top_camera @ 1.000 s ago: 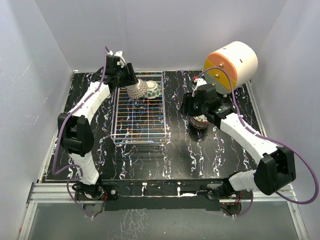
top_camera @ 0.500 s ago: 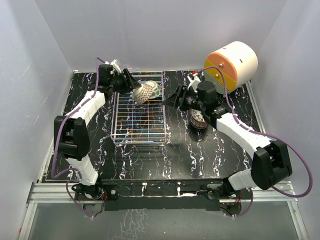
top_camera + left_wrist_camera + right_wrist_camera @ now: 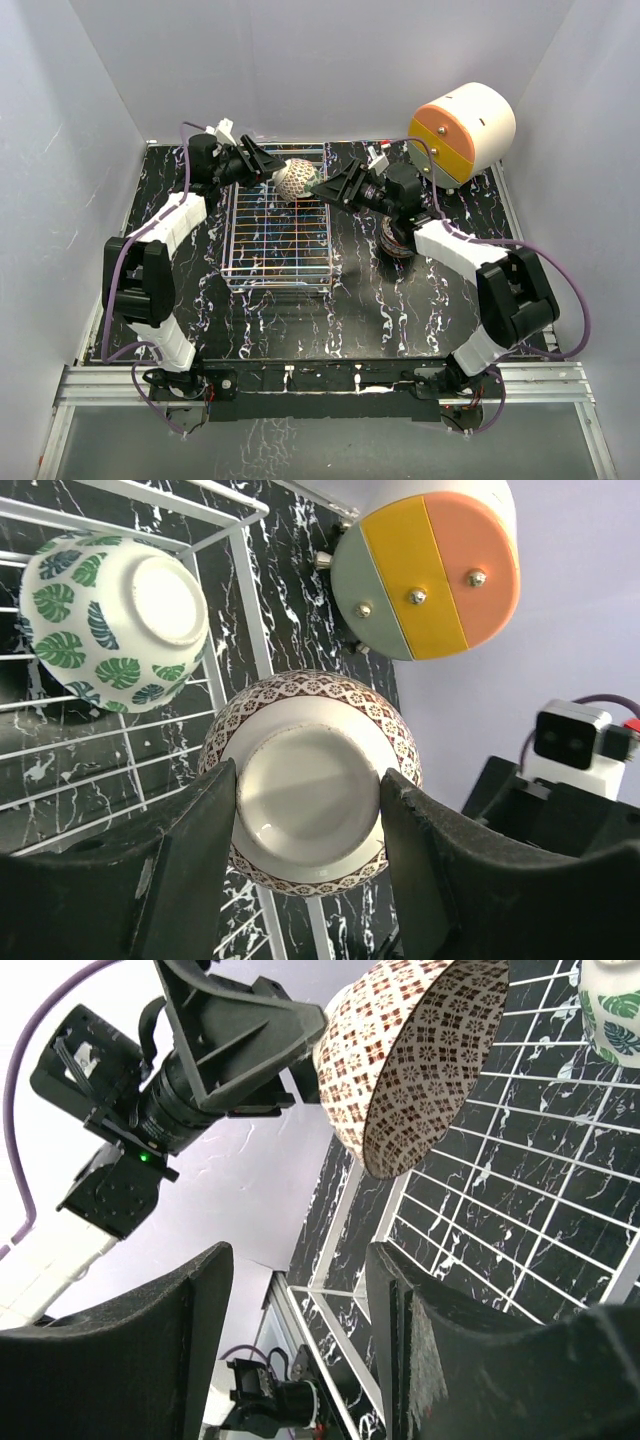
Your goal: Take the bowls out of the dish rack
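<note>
We log: dish rack [image 3: 278, 235] left of centre on the tabletop [image 3: 400, 310]; one bowl [image 3: 297, 180] above its far end; another bowl [image 3: 393, 244] to its right.

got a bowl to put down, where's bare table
Bare table lies between the dish rack and the arm bases, also on the near side of the stacked bowls. Crowded at the far end: left gripper holding a bowl, right gripper, drawer unit.

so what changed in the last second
The left gripper carried the brown-patterned bowl rightward over the far end of the dish rack. The right gripper rose off the stacked bowls and swung left to face it, open. The leaf-patterned bowl, the stack and the rack stayed put.
</note>
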You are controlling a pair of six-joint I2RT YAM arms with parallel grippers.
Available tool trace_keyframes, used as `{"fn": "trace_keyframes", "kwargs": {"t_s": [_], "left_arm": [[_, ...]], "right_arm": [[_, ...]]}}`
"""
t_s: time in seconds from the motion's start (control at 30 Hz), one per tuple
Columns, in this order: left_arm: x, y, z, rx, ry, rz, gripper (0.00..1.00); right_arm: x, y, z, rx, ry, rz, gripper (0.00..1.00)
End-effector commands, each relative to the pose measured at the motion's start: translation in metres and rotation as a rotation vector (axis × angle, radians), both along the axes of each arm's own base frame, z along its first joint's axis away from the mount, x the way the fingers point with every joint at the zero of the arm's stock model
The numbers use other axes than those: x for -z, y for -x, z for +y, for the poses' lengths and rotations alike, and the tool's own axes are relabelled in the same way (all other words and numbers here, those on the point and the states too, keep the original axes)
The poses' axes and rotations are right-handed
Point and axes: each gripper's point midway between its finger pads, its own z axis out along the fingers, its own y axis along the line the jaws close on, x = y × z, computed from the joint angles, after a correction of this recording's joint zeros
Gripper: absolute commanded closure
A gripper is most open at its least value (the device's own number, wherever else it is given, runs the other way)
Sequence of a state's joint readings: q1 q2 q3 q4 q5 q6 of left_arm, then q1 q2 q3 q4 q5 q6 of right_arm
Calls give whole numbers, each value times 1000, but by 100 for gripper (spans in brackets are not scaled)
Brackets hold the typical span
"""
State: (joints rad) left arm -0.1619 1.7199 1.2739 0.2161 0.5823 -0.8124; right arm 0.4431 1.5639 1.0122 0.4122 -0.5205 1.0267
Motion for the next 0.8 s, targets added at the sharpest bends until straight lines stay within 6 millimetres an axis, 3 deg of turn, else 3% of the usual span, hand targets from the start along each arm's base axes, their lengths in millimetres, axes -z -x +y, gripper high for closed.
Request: {"fn": "trace_keyframes", "kwargs": {"t_s": [0.0, 0.3, 0.43, 0.5, 0.77], "left_arm": [[-52, 13, -7, 62, 113, -114, 67], [-59, 16, -8, 80, 114, -135, 67], [-56, 18, -9, 88, 115, -129, 67], [-54, 19, -10, 94, 121, -122, 67], [-53, 20, -12, 110, 154, -110, 67]], "right_arm": [[-28, -6, 7, -21, -121, -77, 42], [-20, -21, 20, -59, -158, -79, 43], [-25, -25, 22, -66, -167, -104, 43], [-16, -30, 26, -78, -155, -95, 44], [-17, -36, 34, -118, -159, -132, 44]]}}
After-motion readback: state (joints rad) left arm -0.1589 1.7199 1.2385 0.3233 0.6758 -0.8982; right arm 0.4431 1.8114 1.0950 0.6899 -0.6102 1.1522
